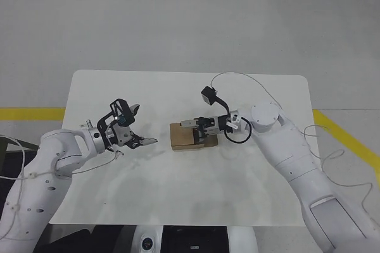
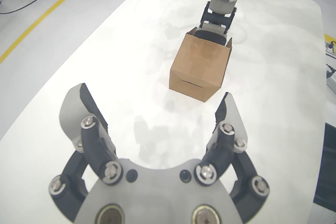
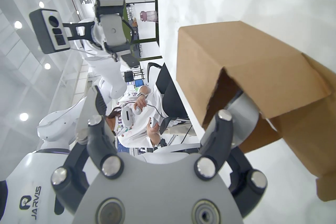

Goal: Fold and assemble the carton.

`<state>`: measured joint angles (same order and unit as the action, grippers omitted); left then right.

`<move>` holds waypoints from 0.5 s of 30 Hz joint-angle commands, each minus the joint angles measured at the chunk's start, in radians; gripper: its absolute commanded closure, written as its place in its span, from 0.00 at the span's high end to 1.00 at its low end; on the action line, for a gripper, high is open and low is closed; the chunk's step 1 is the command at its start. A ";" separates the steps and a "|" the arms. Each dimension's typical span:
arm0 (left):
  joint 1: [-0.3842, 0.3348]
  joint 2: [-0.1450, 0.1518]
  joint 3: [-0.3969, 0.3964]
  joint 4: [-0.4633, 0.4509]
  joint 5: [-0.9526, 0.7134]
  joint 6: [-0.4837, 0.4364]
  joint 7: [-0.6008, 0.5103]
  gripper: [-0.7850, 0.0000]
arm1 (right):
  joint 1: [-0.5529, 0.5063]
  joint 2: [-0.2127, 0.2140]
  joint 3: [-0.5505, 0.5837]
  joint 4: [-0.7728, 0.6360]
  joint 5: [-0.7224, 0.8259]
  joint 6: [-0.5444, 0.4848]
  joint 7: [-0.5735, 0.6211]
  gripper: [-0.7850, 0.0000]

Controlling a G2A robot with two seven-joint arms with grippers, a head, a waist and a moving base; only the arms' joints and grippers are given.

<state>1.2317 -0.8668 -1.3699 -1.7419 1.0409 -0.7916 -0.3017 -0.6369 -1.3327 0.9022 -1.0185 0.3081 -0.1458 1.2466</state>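
Observation:
A small brown carton (image 1: 187,136) lies on its side in the middle of the white table (image 1: 177,88). The end facing my left gripper is closed with a tucked flap (image 2: 193,83). The far end has loose flaps (image 3: 312,114) standing out. My right gripper (image 1: 200,125) is at that open end, open, with one finger (image 3: 237,107) inside the carton (image 3: 236,51) and the other finger (image 3: 97,101) outside it. My left gripper (image 2: 155,91) hovers open over bare table a short way from the closed end of the carton (image 2: 199,64), touching nothing.
The table's side edge (image 2: 78,41) runs past the left gripper, with floor and a yellow line (image 2: 34,22) beyond. A thin cable (image 1: 247,77) loops over the table near the right arm. Bare table surrounds the carton on all sides.

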 commanded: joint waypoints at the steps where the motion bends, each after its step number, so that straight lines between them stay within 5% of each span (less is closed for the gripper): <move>1: 0.007 -0.001 0.003 0.001 0.034 -0.004 0.036 1.00 | -0.017 0.011 0.025 -0.038 -0.005 0.001 0.008 1.00; 15: 0.011 -0.026 0.128 0.038 0.377 0.135 0.353 1.00 | -0.165 0.079 0.193 -0.311 -0.081 -0.021 -0.037 1.00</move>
<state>1.2439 -0.8903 -1.2572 -1.7116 1.3759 -0.6793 0.0136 -0.7995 -1.2544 1.0930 -1.3265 0.2258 -0.1668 1.2106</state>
